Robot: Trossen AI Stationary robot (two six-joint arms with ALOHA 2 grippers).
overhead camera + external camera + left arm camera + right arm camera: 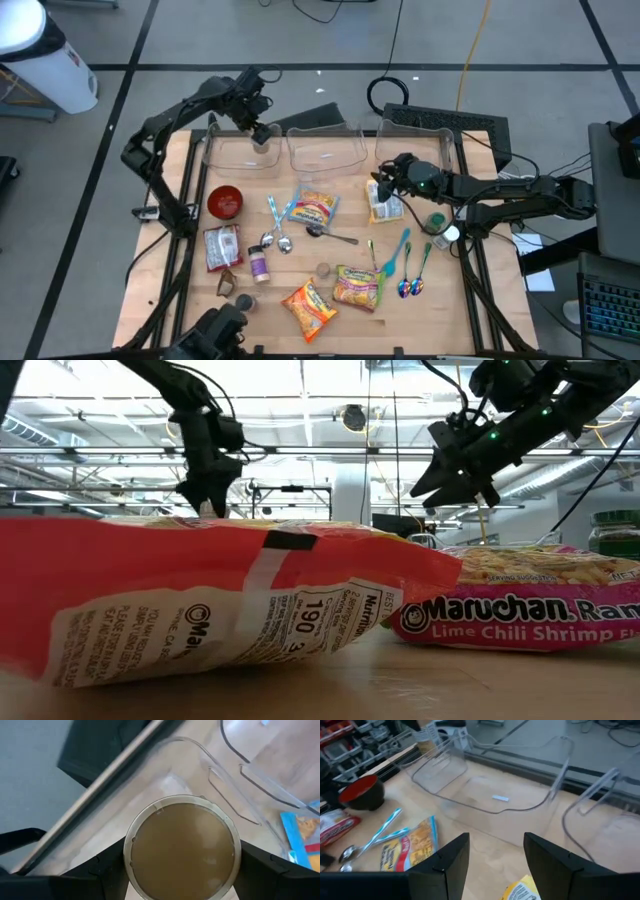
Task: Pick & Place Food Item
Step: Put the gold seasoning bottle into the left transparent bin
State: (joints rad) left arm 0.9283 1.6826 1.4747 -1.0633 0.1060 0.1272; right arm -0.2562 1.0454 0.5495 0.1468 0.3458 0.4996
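The wooden bench (190, 290) holds many things. At its far edge stand three clear bins in a row: a left bin (222, 152), a middle bin (325, 152) and a right bin (447, 150). The middle and right bins look empty.

The left arm reaches over the left bin. Its left gripper (262, 133) holds a small round jar (182, 847) with a brownish top, one finger on each side. The jar hangs well above the floor of the left bin. So this food item is nearly put away, but it has not been let go yet.

The right arm waits over the bench near a yellow packet (385, 206). Its right gripper (492, 852) is partly open and holds nothing.

Lots is left: noodle packets (355, 287), a red bowl (225, 202), a small bottle (259, 264), and spoons (405, 270) lie on the bench.
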